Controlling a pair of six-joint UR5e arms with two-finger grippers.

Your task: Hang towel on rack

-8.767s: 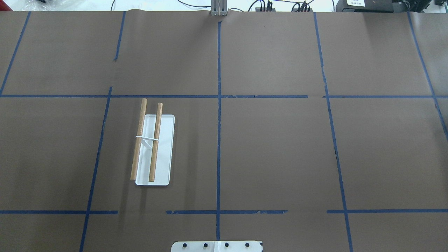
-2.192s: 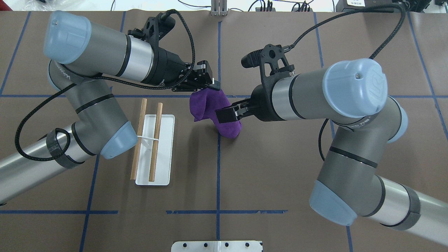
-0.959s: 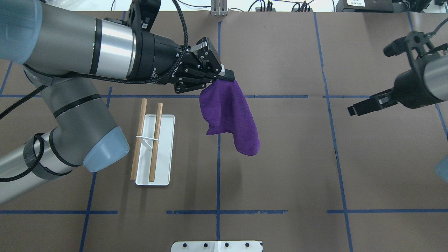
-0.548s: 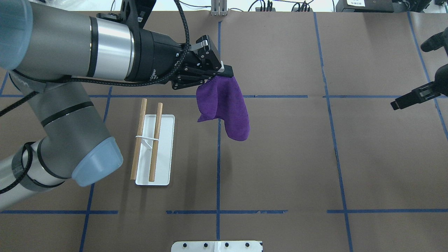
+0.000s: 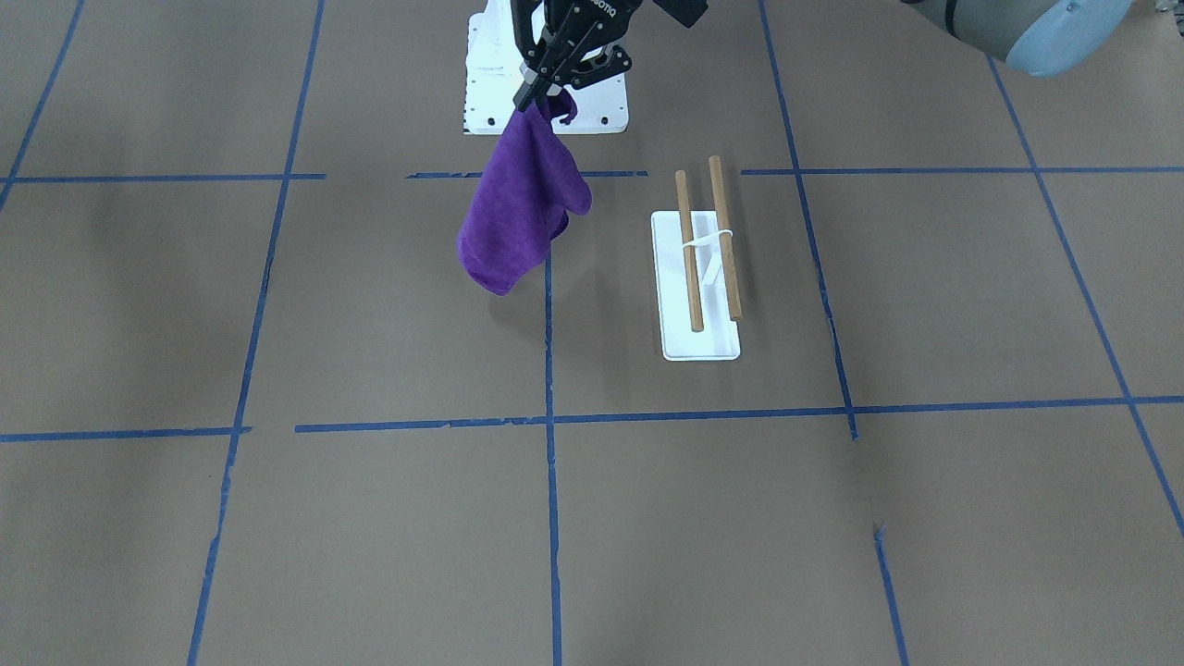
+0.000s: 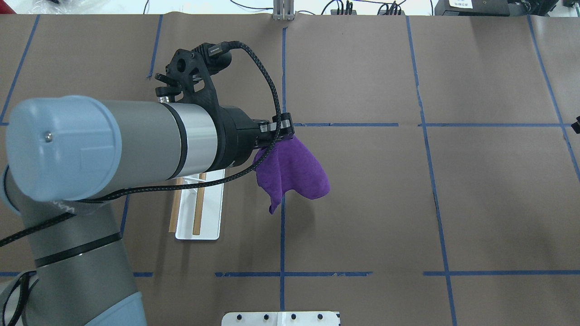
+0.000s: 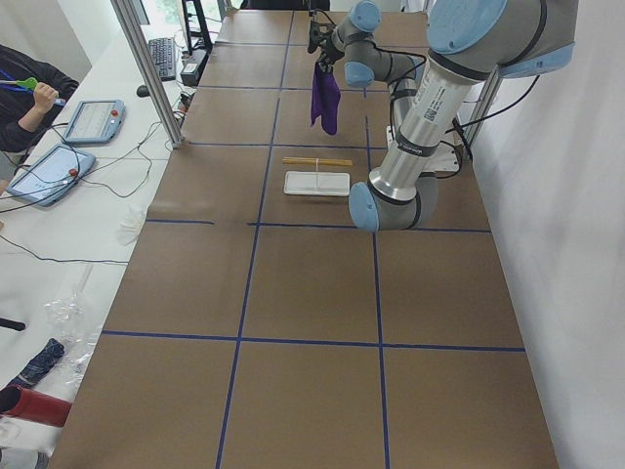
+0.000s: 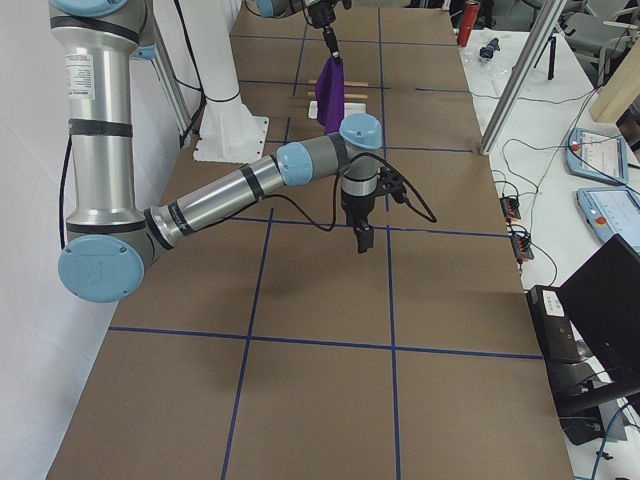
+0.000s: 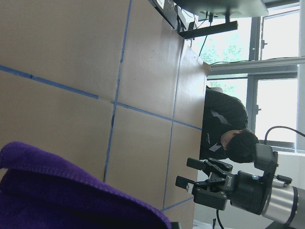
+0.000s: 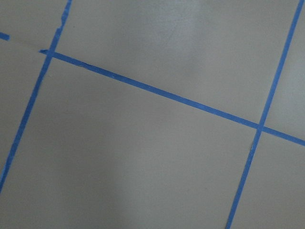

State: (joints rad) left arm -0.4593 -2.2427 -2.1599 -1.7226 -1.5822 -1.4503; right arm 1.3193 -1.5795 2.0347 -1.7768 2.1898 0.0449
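We see left tool (image 6: pixel 283 131) clamped on towel (image 6: pixel 297 172) top corner; cloth hangs below it, off the worktop (image 6: pixel 362 213), beside rack (image 5: pixel 701 277); right tool (image 8: pixel 360 240): open and empty.

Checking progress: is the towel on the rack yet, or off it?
Off. The towel hangs from the left end effector, beside the rack, its rods bare.

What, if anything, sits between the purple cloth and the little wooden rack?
Nothing visible does. The towel hangs from the left hand, clear of the table, and only bare table surface lies between it and the rack. The rack's two rods carry nothing.
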